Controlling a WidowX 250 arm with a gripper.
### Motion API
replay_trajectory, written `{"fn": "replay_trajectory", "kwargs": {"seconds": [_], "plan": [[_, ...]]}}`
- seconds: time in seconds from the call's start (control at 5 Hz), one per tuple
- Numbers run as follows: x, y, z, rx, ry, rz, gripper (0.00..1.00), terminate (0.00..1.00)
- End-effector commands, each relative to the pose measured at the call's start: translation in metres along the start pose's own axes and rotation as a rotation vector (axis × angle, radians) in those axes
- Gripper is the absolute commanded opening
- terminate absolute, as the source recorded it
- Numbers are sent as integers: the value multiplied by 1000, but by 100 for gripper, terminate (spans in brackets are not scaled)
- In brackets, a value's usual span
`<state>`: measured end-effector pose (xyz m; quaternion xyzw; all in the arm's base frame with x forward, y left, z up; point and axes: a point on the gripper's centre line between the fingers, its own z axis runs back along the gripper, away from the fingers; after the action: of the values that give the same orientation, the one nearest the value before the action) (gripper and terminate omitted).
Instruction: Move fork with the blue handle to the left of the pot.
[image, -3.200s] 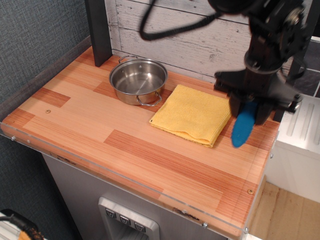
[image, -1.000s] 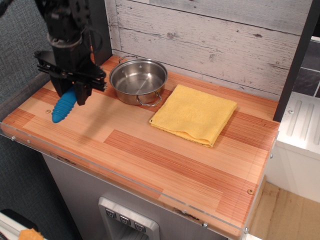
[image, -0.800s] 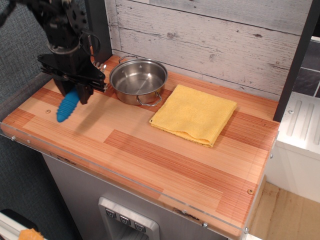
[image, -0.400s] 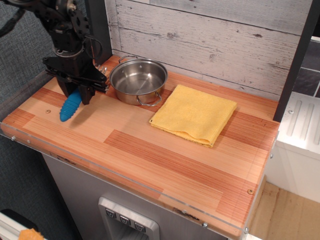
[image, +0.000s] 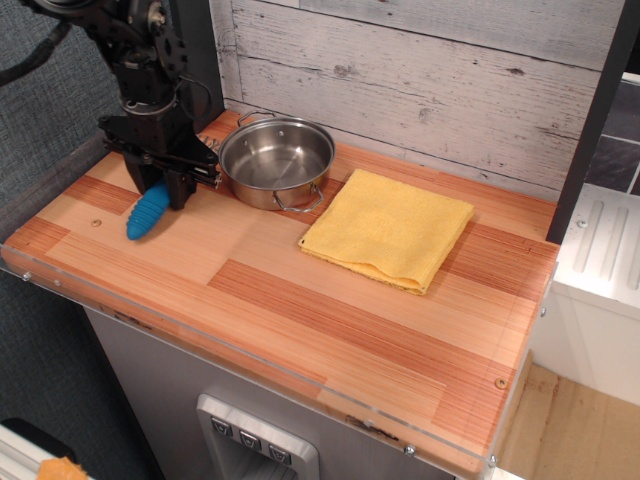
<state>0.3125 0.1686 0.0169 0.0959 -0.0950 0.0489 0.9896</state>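
The fork with the blue handle (image: 148, 212) hangs from my gripper (image: 165, 186), handle pointing down and left, its tip at or just above the wooden tabletop. Its silver head is hidden between the fingers. My gripper is shut on the fork's top, just left of the pot (image: 276, 162). The pot is shallow, round and shiny, with two loop handles, and stands at the back of the table, close to the gripper's right side.
A folded yellow cloth (image: 388, 227) lies right of the pot. The wooden tabletop (image: 300, 300) has a clear plastic front edge. A dark post (image: 193, 50) stands behind the gripper, with a plank wall behind the pot. A white appliance (image: 600, 280) is at the right.
My gripper carried the fork from the table's right side to the left of the pot, then drifted slightly right and lowered the handle towards the tabletop.
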Motion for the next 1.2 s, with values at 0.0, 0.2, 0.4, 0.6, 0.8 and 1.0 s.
{"fn": "replay_trajectory", "kwargs": {"seconds": [0.0,0.2,0.4,0.6,0.8,1.0], "plan": [[9,2,15,-3,-28,-13,100,0],[9,0,16,10,-18,-17,100,0],[8,0,24,14,-29,-22,100,0],[7,-1,41,42,-42,-5,100,0],[6,-4,57,61,3,27,100,0],[2,-9,79,40,14,24,100,0]]}}
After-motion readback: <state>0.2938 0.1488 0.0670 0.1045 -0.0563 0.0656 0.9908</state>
